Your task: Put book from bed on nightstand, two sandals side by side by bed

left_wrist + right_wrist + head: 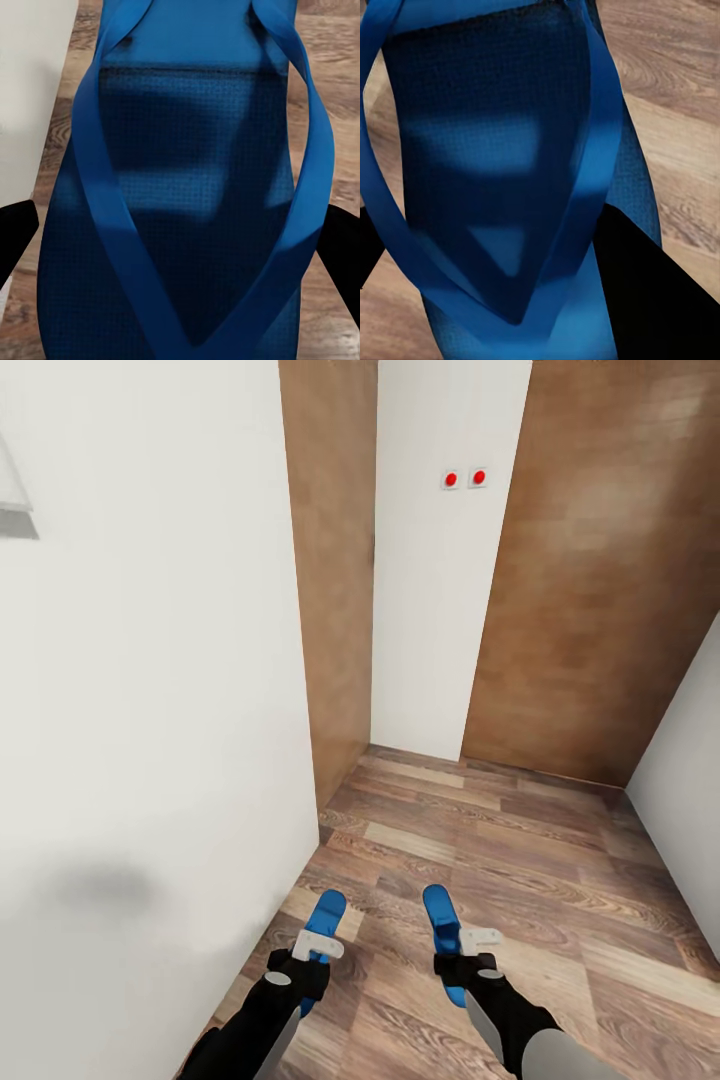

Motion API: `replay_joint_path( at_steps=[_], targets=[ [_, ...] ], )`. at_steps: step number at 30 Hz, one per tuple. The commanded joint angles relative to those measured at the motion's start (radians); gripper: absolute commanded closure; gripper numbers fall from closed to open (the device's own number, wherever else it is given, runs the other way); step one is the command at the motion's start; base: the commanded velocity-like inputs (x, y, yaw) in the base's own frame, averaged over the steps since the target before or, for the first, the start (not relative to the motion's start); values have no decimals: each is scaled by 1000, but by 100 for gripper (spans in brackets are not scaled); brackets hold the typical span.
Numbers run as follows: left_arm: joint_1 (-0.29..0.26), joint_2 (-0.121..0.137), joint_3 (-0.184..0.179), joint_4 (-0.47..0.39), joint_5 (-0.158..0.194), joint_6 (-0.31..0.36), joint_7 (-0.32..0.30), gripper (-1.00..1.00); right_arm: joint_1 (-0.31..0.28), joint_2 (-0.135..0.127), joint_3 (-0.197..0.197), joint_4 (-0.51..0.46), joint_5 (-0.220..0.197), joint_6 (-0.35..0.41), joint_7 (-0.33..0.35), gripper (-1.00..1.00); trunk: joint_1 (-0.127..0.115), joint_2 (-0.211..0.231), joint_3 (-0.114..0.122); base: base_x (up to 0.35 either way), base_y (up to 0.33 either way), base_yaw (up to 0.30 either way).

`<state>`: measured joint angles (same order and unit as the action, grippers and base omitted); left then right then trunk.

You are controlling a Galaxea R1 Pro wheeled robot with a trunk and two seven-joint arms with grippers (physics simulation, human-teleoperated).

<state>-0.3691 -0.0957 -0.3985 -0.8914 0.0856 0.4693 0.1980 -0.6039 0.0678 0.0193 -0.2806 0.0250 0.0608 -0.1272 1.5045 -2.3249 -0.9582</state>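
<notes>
I carry both bright blue sandals above the wood-plank floor. My left gripper (318, 950) is shut on one sandal (324, 922), whose sole and straps (187, 187) loom close in the left wrist view between dark fingers (15, 232). My right gripper (466, 948) is shut on the other sandal (441, 925), seen up close (495, 172) in the right wrist view with a dark finger (660, 300) beside it. The book, the bed and the nightstand are out of view.
A white wall (150, 710) stands close on my left. Ahead lies a short stretch of plank floor (500, 850), ending at a white panel with two red buttons (465, 478) between brown wooden panels (610, 580). Another white wall (690, 780) closes the right.
</notes>
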Motion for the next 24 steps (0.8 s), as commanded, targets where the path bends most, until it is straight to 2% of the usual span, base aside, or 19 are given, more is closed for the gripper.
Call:
replay_joint_path(
  at_steps=[1, 11, 18, 24],
  targets=[
    [-1, 1, -3, -1, 9, 4, 9, 100, 0, 1, 2, -2, 0, 5, -5, 100, -4, 7, 2, 0, 0, 0],
    [-1, 0, -4, 16, 9, 0, 8, 100, 1, 1, 2, -2, 0, 4, -5, 100, -42, 77, 34, 0, 0, 0],
    [-2, -3, -5, 46, 8, -39, 8, 100, 1, 0, 2, -1, 0, 4, -5, 100, -69, 126, 56, 0, 0, 0],
    [-2, -4, -4, 54, 8, -47, 8, 100, 1, 2, 2, 0, 0, 4, -5, 100, -92, 168, 74, 0, 0, 0]
  ],
)
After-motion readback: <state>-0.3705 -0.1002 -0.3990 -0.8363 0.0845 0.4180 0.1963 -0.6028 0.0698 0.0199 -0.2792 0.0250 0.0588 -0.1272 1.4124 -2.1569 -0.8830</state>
